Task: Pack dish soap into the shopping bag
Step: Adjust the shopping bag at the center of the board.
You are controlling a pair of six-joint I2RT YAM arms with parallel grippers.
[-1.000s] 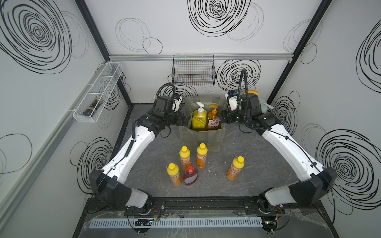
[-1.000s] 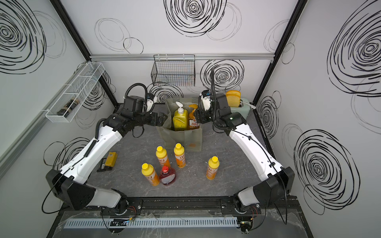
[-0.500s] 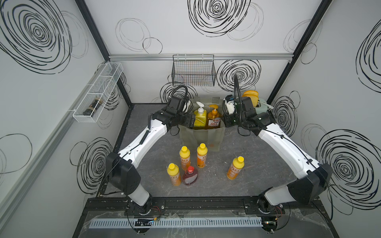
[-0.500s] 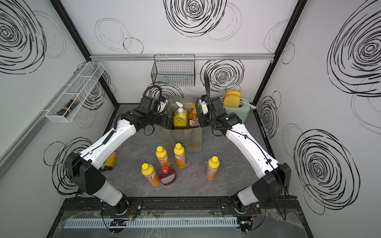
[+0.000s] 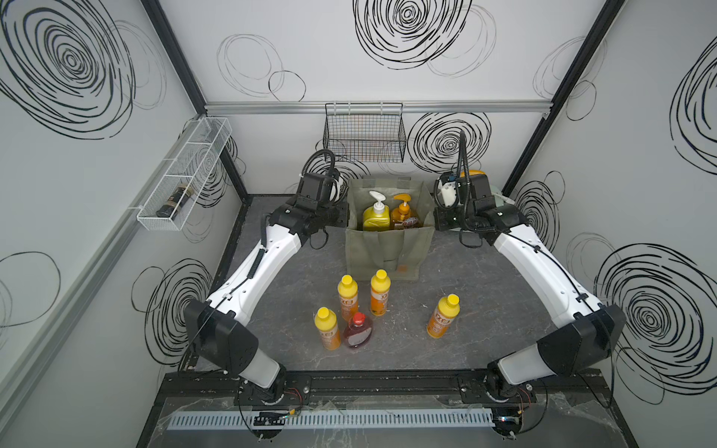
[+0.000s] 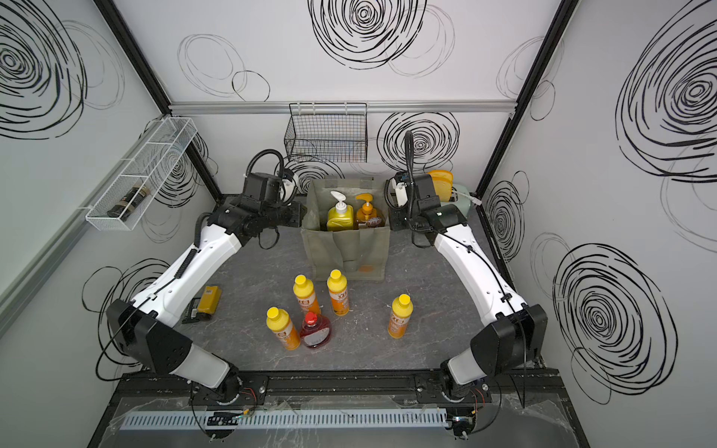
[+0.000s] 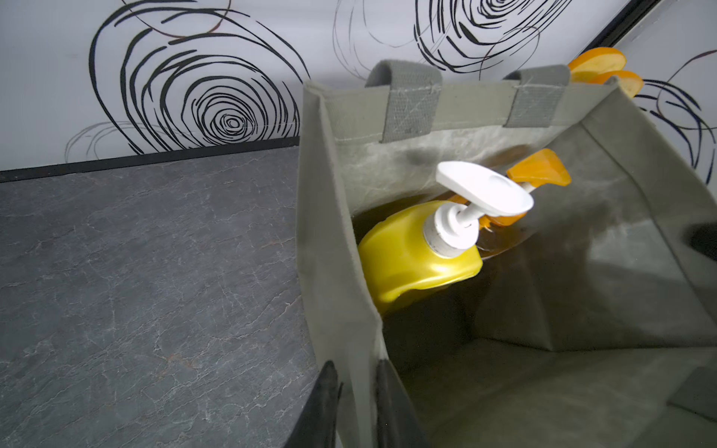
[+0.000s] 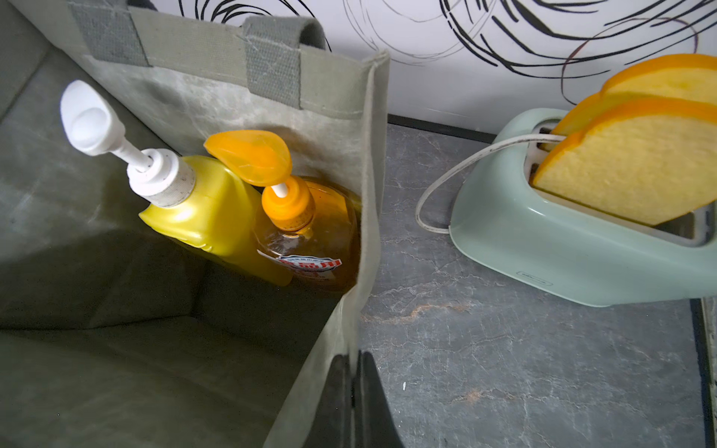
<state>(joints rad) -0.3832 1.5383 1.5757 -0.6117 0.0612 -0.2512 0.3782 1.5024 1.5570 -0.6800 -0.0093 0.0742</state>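
**Inspector:** The condition of the shopping bag (image 5: pixel 388 252) is requested.

**Recorder:** A boxy grey-green tote of coarse woven fabric is found upright at 12 o'clock on the dark, veined, stone-look table (image 5: pixel 485 279), with its mouth open upward. Flat webbing straps are stitched at the rim. A small orange tag is noted low on the 6 o'clock face.

**Inspector:** And the grips?

**Recorder:** The left gripper (image 7: pixel 355 384) is set on the bag's 9 o'clock wall. Its black fingers are close on either side, and the fabric is pinched between them. The right gripper (image 8: pixel 353 372) is fully closed on the 3 o'clock wall in like manner.

**Inspector:** Where is the dish soap, and how is it standing?

**Recorder:** Two bottles are recorded inside, against the 12 o'clock wall, side by side.
- The big yellow bottle (image 5: pixel 375 219) is glossy and opaque with a white pump, and is placed toward 11 o'clock.
- The big amber bottle (image 5: pixel 403 219) is translucent with an orange pump, and is placed toward 1 o'clock.

Five are found on the table at the bag's 6 o'clock.
- Four small orange bottles (image 5: pixel 348 296) (image 5: pixel 379 293) (image 5: pixel 328 329) (image 5: pixel 442 316) are cylindrical and yellow-capped.
- The squat red bottle (image 5: pixel 357 332) is translucent and red-capped.

All seven are stood upright, with long axes vertical and caps or pumps uppermost. The headings of the pump spouts cannot be settled.

**Inspector:** Anything else?

**Recorder:** A smooth mint-green toaster (image 8: pixel 543 248) is noted at the bag's 3 o'clock, apart from it.
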